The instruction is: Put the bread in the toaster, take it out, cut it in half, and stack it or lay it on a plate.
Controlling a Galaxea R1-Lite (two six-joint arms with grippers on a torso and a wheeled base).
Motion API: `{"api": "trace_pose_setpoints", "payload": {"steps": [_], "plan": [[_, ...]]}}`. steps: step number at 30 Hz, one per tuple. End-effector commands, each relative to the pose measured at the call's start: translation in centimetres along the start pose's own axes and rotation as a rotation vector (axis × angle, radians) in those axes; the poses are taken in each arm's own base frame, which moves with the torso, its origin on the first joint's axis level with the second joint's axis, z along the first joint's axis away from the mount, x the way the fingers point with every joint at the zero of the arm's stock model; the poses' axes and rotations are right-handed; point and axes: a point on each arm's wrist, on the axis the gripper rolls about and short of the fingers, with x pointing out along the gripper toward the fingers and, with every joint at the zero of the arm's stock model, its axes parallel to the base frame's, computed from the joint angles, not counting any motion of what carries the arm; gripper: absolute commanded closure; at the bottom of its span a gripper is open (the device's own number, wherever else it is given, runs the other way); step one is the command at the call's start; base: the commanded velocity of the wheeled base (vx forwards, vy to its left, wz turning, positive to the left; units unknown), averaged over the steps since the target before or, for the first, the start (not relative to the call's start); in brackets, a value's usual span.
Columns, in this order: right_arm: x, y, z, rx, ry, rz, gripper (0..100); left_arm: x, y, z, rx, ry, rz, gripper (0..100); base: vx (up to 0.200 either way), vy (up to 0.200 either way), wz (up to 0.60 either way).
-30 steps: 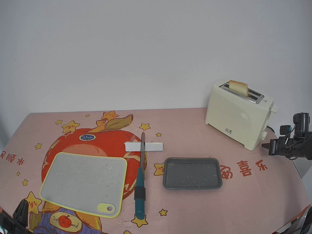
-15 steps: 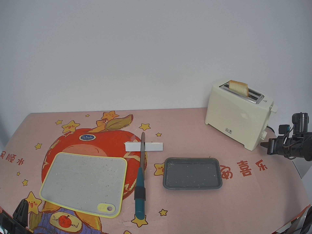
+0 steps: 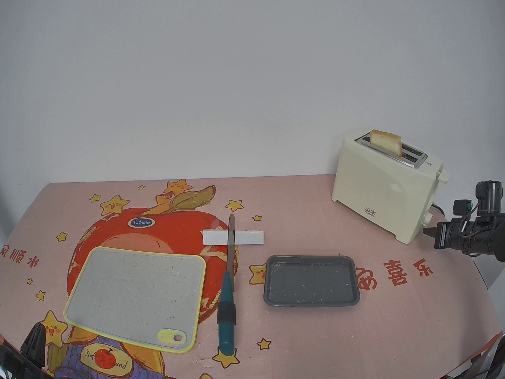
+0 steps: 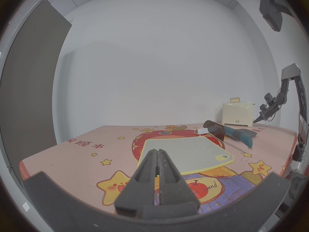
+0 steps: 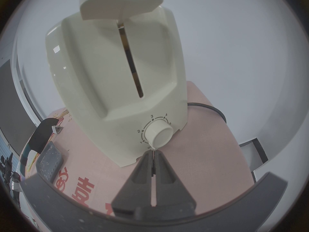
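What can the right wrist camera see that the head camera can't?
Extra in the right wrist view: the end face of the toaster up close, with its long lever slot and the little numbers around the dial.
Extra in the head view: the bread poking up out of the toaster's top.
In both: the toaster, the grey plate on the table, and the right hand, shut, with its tips close to the dial.
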Motion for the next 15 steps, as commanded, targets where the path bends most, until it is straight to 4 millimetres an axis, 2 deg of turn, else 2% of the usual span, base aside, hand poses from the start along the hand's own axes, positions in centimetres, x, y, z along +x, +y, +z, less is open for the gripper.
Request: {"api": "trace_pose_setpoints", "payload": {"steps": [1, 15], "plan": [[-0.32, 0.12, 0.21, -0.004, -0.014, -0.002, 100, 0.12, -0.01, -0.45, 0.000, 0.017, -0.002, 100, 0.000, 0.000, 0.00], [-0.20, 0.43, -0.17, -0.010, 0.001, -0.005, 100, 0.12, -0.01, -0.45, 0.000, 0.017, -0.002, 100, 0.000, 0.000, 0.00]]}}
